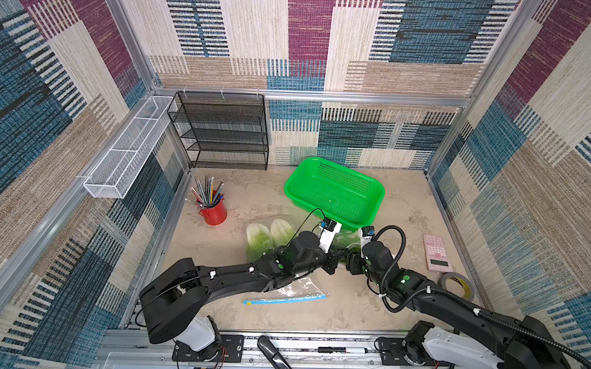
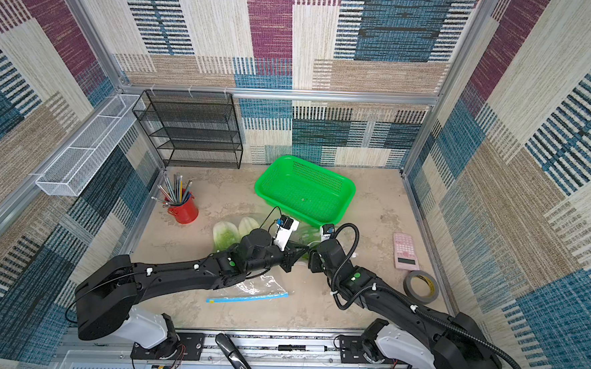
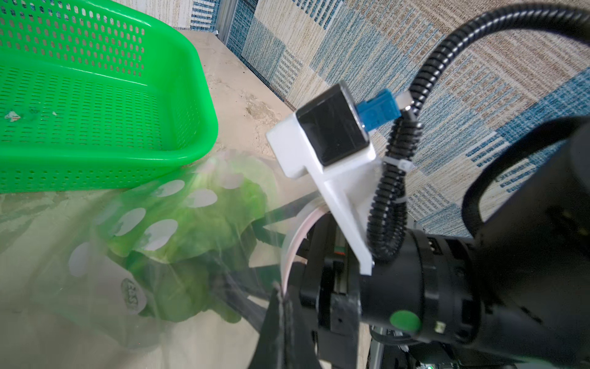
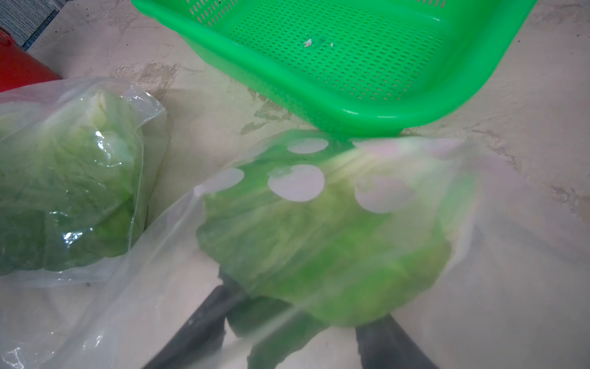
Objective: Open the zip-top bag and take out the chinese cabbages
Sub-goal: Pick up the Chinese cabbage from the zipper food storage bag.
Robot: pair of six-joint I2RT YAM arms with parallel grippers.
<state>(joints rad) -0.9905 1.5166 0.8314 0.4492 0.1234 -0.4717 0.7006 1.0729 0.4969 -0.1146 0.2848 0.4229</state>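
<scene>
Chinese cabbages [image 1: 260, 240] all bagged by the green basket [image 4: 367, 115]; my left gripper [image 3: 279, 306] pinches the dotted bag [image 3: 153, 230], right gripper [image 4: 293, 313] straddles one head [image 4: 335, 242] wide, grip unclear. Trapped film could drag the bag along.

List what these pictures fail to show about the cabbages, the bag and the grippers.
- Third cabbage: blurred in the right wrist view; mostly covered by the wrist cameras in both top views.
- Left gripper: shut, cut off by the left wrist view's edge; what it pinches is unclear.
- Right gripper: fingers apart, veiled by plastic film.
- Zip-top bag: middle hidden under the left arm in a top view; zip too thin to judge open or closed.
</scene>
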